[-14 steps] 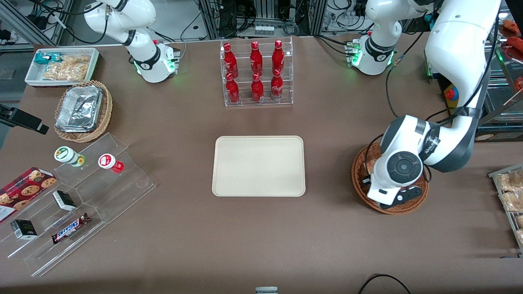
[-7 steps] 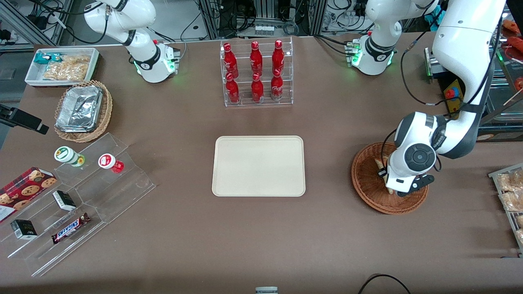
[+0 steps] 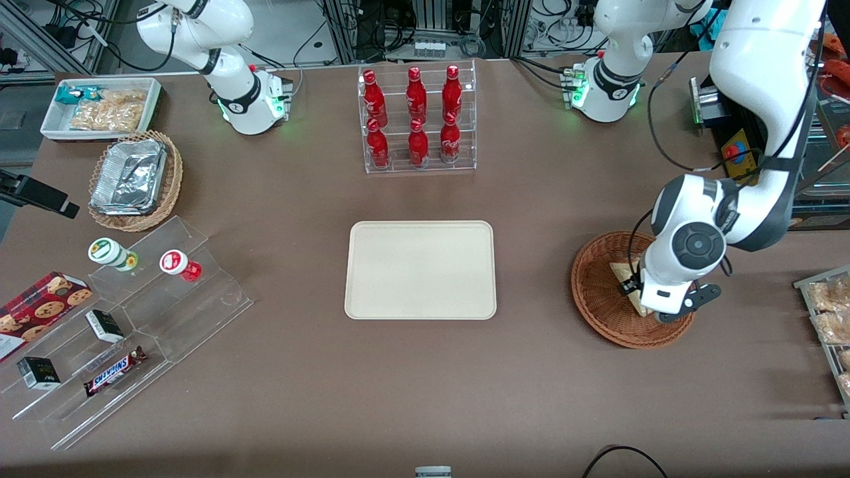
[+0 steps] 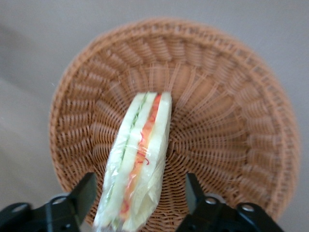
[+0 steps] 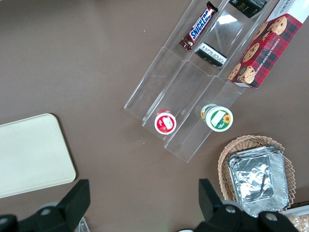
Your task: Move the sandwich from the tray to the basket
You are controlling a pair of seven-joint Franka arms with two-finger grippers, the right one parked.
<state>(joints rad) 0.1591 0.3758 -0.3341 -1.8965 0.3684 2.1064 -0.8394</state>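
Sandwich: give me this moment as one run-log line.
sandwich: wrapped, lying in brown wicker basket | left gripper: open, above basket, holding nothing | task: placement looks done

White rounded arm (image 3: pixel 764 86), black cable (image 3: pixel 811 79), black fingers (image 3: pixel 630 286)

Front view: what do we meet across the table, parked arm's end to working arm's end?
Pale wicker basket with foil pack → white board → brown basket with sandwich in it, left gripper open above → tray of wrapped food.
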